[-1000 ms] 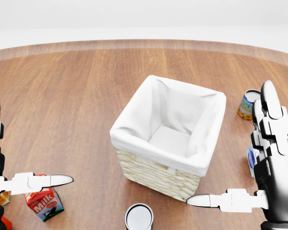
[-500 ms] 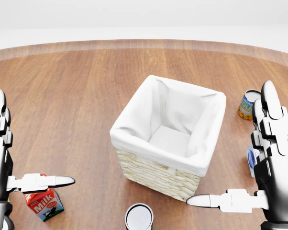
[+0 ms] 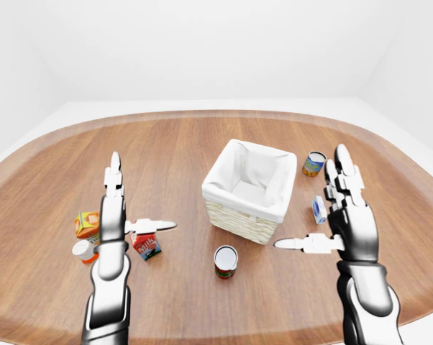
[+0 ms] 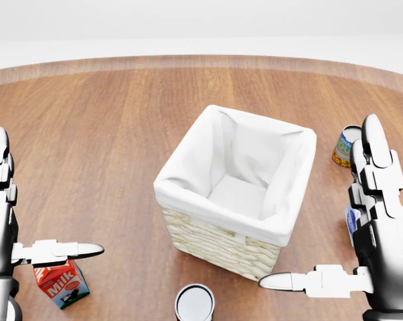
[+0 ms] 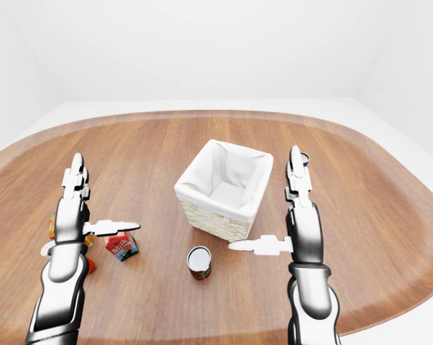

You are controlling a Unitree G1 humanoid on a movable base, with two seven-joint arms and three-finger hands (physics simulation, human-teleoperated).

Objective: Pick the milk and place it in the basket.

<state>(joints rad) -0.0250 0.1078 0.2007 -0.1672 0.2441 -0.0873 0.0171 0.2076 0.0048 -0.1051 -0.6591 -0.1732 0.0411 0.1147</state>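
Observation:
The milk [image 4: 61, 285] is a small red carton lying on the wooden table at the head view's bottom left. My left hand [image 4: 49, 194] is open, fingers pointing up and thumb stretched right just over the carton's top, nothing held. The wicker basket [image 4: 215, 242] with a white cloth lining stands in the middle, empty. To its right my right hand [image 4: 318, 204] is open too, with the thumb pointing left toward the basket's lower corner. The left-eye view shows the milk [image 3: 146, 246] right of my left forearm.
A can with a light top [image 4: 195, 304] stands below the basket. A yellow-blue can [image 3: 314, 163] and a small blue-white carton [image 3: 318, 209] sit right of the basket. An orange carton [image 3: 87, 224] and a white-capped bottle [image 3: 83, 251] lie left of the milk.
My left hand has come further into the head view from the left edge, fingers now upright. The right hand has sunk slightly. Milk and basket have not moved.

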